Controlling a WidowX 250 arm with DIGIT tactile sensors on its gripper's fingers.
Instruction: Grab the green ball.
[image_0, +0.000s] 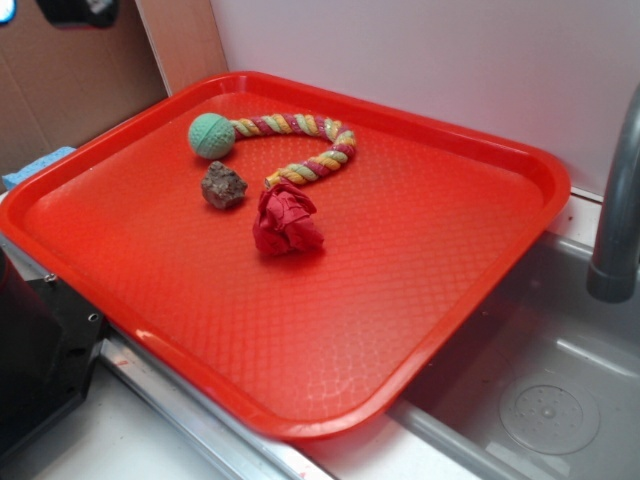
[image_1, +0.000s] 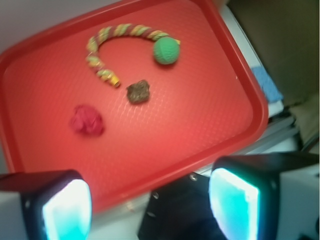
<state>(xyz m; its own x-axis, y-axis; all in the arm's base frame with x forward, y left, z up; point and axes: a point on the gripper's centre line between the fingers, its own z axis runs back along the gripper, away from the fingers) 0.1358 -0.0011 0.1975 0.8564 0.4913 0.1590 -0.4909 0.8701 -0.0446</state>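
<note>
The green ball (image_0: 211, 135) lies near the far left corner of the red tray (image_0: 300, 340), next to a red-and-yellow braided rope (image_0: 305, 140) that curves to its right. In the wrist view the ball (image_1: 166, 50) lies far ahead, up and right of centre. My gripper (image_1: 150, 210) is open and empty, high above the tray's near edge, its two pads (image_1: 67, 210) wide apart. In the exterior view only a dark part of the arm (image_0: 75, 10) shows at the top left.
A lumpy brown rock (image_0: 223, 186) lies just in front of the ball, and a wrinkly red paper wad (image_0: 285, 222) lies right of the rock. A grey faucet pipe (image_0: 615, 200) and a sink (image_0: 540, 400) are at the right. A black robot base (image_0: 40, 350) is at the left.
</note>
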